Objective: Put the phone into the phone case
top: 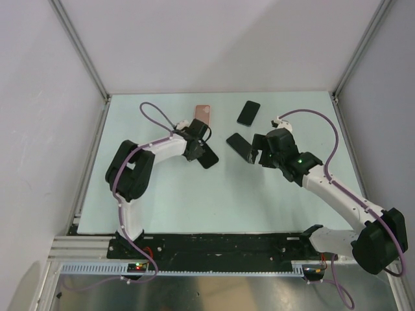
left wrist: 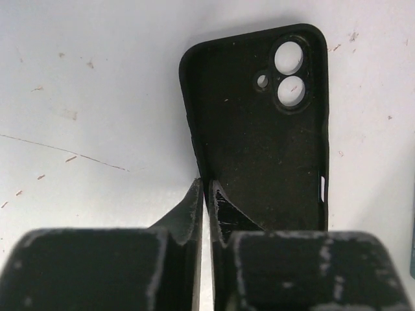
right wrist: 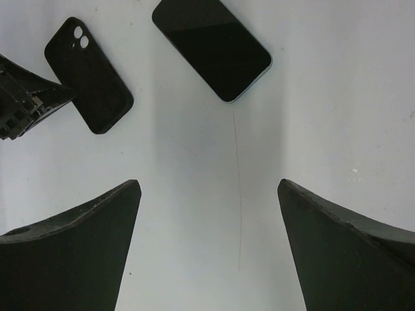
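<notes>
One pink slab (top: 203, 113) lay at the far side of the worktop (top: 162, 201), just beyond the left arm. The phone (right wrist: 211, 48) rested screen up, apart from the black phone case (left wrist: 259, 129), with nothing between them. The left hand (left wrist: 205, 188) reached low, narrowed onto the case's side wall, one finger inside the hollow and one outside. The right hand (right wrist: 207, 214) hung over bare worktop short of the phone, spread wide and holding nothing.
</notes>
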Controlling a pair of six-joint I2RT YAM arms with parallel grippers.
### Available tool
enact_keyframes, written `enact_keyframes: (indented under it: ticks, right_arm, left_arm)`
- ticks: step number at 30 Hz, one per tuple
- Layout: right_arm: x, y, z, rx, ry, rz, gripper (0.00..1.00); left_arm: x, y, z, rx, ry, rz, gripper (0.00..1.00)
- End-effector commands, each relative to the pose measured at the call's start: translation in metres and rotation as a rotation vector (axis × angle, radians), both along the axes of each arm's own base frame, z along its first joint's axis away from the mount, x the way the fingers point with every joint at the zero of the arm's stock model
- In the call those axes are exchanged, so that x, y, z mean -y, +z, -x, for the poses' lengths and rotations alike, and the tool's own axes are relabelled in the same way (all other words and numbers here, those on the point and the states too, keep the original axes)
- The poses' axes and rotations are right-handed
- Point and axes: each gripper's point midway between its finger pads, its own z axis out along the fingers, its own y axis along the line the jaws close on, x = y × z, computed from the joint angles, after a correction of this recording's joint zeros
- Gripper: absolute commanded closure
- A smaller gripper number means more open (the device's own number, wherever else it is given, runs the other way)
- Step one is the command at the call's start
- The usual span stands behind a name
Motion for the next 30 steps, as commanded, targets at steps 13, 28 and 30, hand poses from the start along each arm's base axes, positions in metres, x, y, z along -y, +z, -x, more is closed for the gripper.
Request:
enact_keyframes:
  ticks: [13, 28, 30]
  right_arm:
    - [-0.064, -0.001, -0.087, 0.236, 0.378, 0.051, 0.01]
    - [-0.041, -0.069, -0.148, 0.056, 0.56, 0.164, 0.0]
    - [-0.041, -0.075, -0.151, 0.007, 0.58, 0.173, 0.01]
  left_arm:
    - [-0.038, -0.005, 0.134, -0.111, 0.087, 0.114, 1.0]
    - [-0.038, 0.024, 0.136, -0.034, 0.011, 0.158, 0.21]
    - [-0.036, 0.032, 0.133, -0.014, -0.004, 0.169, 0.17]
